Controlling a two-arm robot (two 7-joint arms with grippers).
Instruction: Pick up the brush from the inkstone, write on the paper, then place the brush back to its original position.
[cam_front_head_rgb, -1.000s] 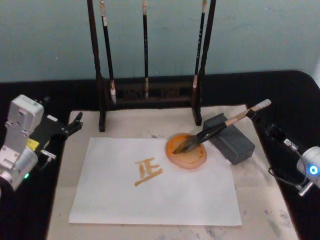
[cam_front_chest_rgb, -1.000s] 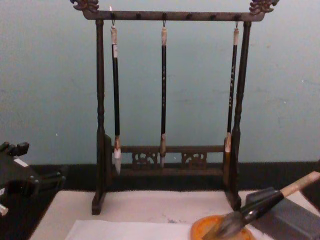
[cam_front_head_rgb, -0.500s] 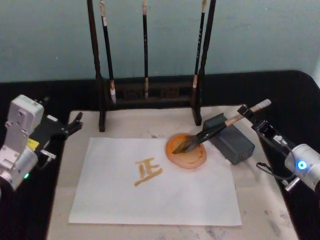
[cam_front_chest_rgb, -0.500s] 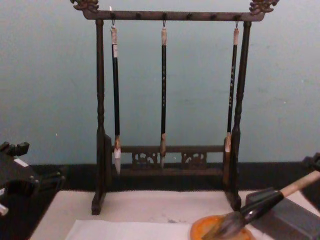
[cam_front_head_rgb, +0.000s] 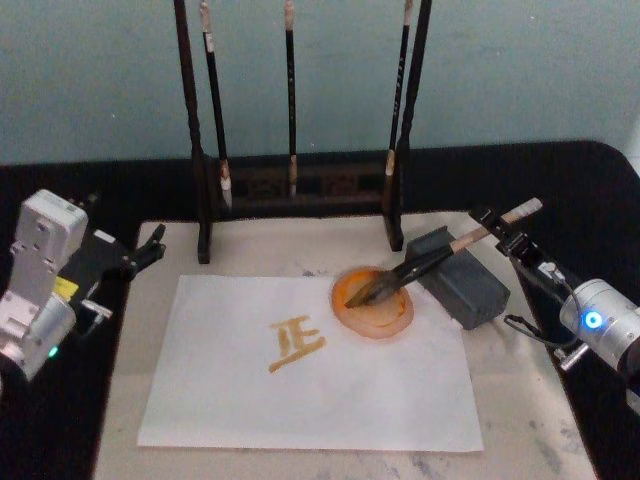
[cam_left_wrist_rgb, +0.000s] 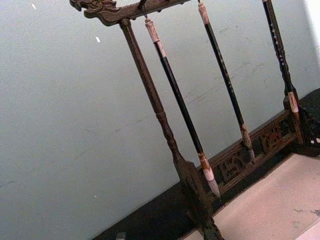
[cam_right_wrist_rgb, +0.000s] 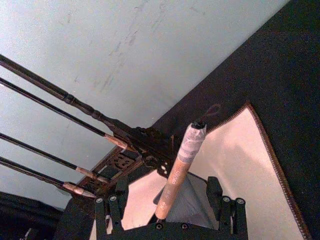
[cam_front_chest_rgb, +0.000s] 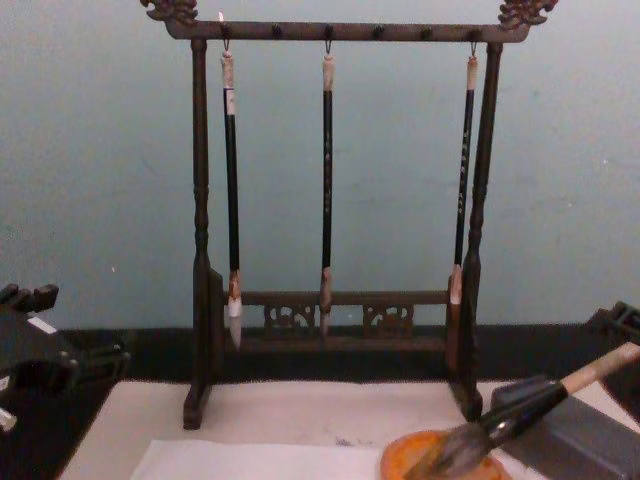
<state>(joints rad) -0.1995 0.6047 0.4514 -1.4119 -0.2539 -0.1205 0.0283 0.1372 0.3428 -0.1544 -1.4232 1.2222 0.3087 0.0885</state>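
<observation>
The brush lies slanted, its bushy tip in an orange dish and its black shaft across the grey inkstone. Its tan handle end points to the right rear. My right gripper stands open around that handle end. In the right wrist view the handle runs between the two fingers with a gap on each side. The white paper lies flat on the mat and bears an orange-brown character. My left gripper is parked open at the mat's left edge.
A dark wooden rack holding three thin brushes stands at the back of the beige mat. The rack rises tall in the chest view, close behind the dish. Black tabletop surrounds the mat.
My right gripper has moved in from the right toward the brush and now straddles the handle end. The brush, paper and left arm have not moved.
</observation>
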